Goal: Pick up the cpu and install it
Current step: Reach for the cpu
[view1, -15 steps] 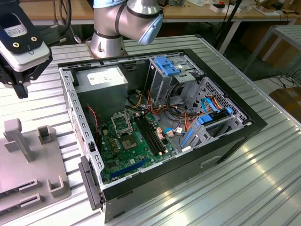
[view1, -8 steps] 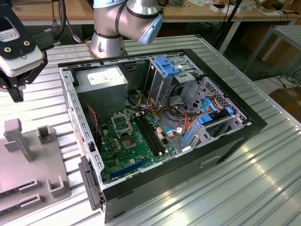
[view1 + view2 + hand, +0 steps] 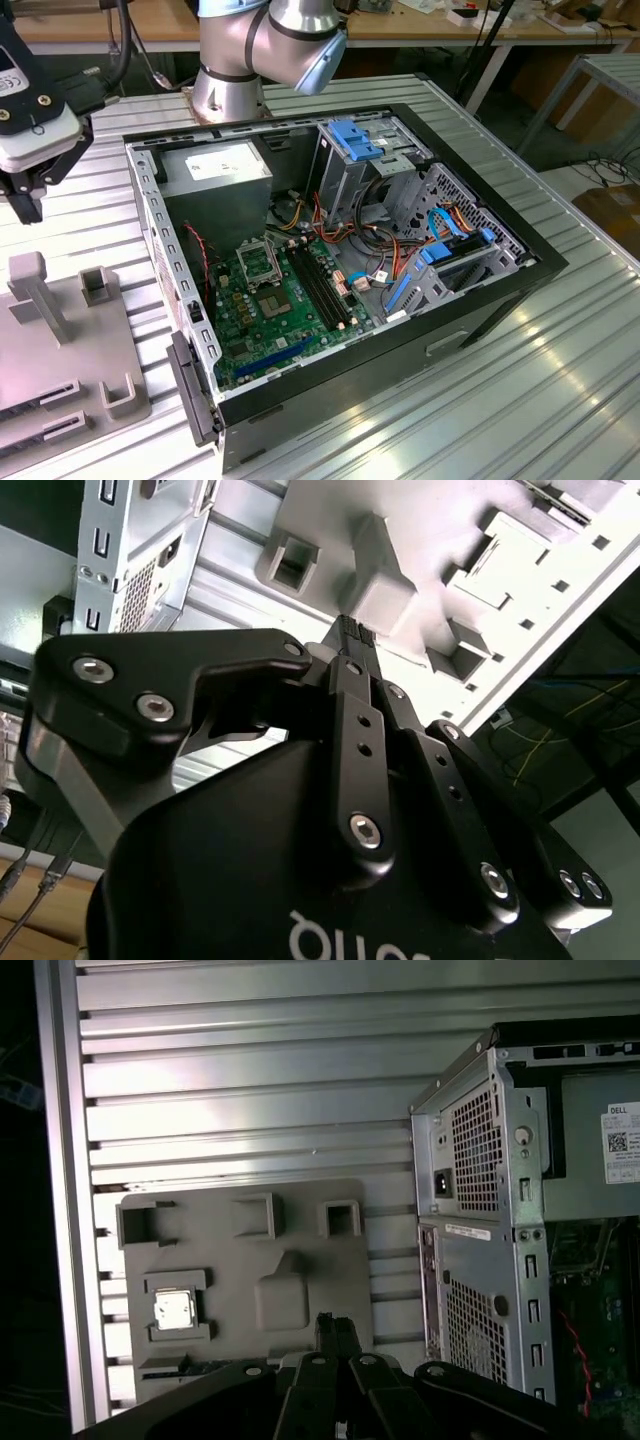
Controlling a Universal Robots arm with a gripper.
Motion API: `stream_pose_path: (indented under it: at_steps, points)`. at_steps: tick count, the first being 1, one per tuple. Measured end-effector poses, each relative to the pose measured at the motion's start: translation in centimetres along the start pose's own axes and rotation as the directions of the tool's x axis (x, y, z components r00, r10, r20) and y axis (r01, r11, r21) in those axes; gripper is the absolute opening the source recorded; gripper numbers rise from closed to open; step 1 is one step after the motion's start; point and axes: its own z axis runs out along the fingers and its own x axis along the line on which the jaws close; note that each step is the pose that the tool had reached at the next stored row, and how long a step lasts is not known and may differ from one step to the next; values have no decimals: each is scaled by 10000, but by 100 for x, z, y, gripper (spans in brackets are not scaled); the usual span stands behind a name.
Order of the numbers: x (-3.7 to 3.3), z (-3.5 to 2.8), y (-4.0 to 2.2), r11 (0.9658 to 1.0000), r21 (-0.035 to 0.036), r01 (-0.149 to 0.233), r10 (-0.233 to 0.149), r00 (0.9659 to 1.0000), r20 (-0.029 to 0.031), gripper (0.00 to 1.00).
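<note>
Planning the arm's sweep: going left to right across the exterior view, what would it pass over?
Grey moulded plastic fixture plate → green motherboard inside the open black computer case → grey metal drive cage with blue clips → bare ribbed aluminium tabletop.

I read a silver-grey square cpu chip [image 3: 175, 1310] on a plain matt grey plastic tray [image 3: 300, 1225], a ribbed silver aluminium table [image 3: 560, 380], a green circuit motherboard [image 3: 250, 340], bright blue plastic drive brackets [image 3: 355, 138] and a black steel computer case [image 3: 400, 360].
</note>
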Motion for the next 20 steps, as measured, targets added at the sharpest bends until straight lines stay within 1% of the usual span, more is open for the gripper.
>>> stream_pose_path:
  at_steps: [20]
  points:
    - [151, 17, -131, 10000, -1, 0, 0, 10000, 1, 11]
